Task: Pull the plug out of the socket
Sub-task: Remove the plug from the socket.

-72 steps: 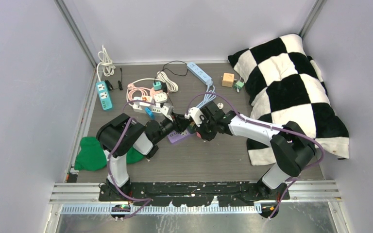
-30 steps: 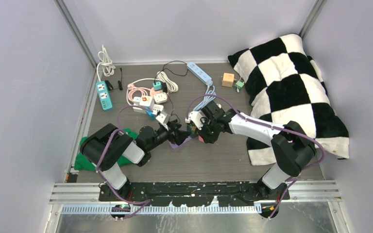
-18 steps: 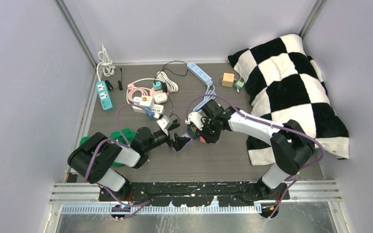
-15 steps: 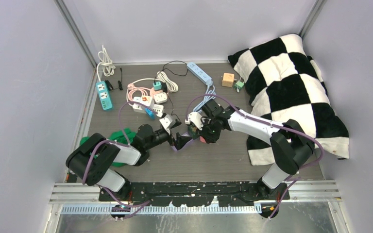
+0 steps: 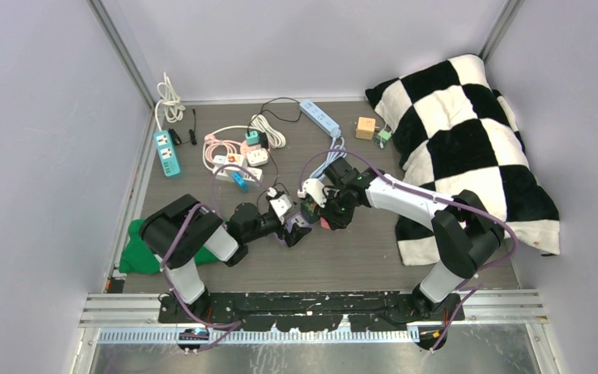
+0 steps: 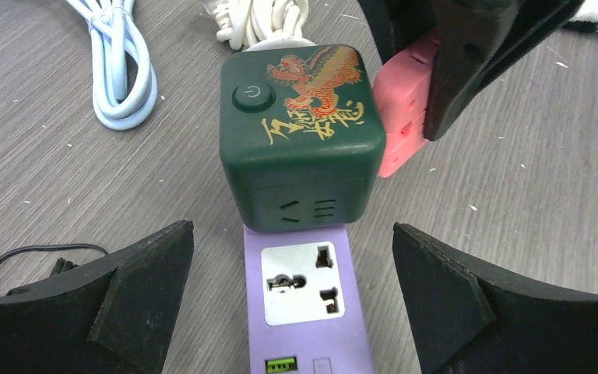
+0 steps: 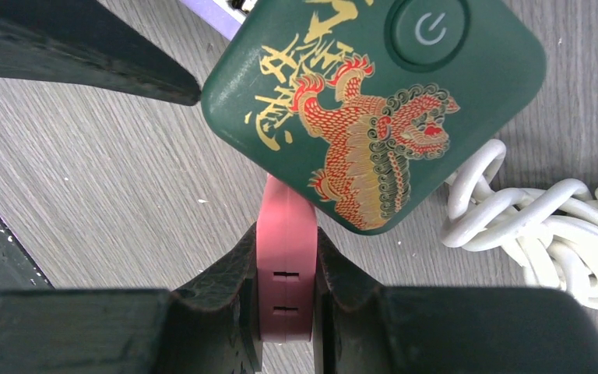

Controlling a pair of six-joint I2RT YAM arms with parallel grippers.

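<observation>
R jaws grip pink plug [image 7: 286,257] at green cube [image 6: 302,132]; L jaws wide.

Bright, even light, soft shadows, sharp

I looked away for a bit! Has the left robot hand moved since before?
Yes. The left gripper has slid farther from the teal power strip, going toward the near edge of the table, and its jaws have opened wide.

Pale lilac walls [image 5: 39,156] around a grey wood-grain floor [image 5: 342,257], under even light.
</observation>
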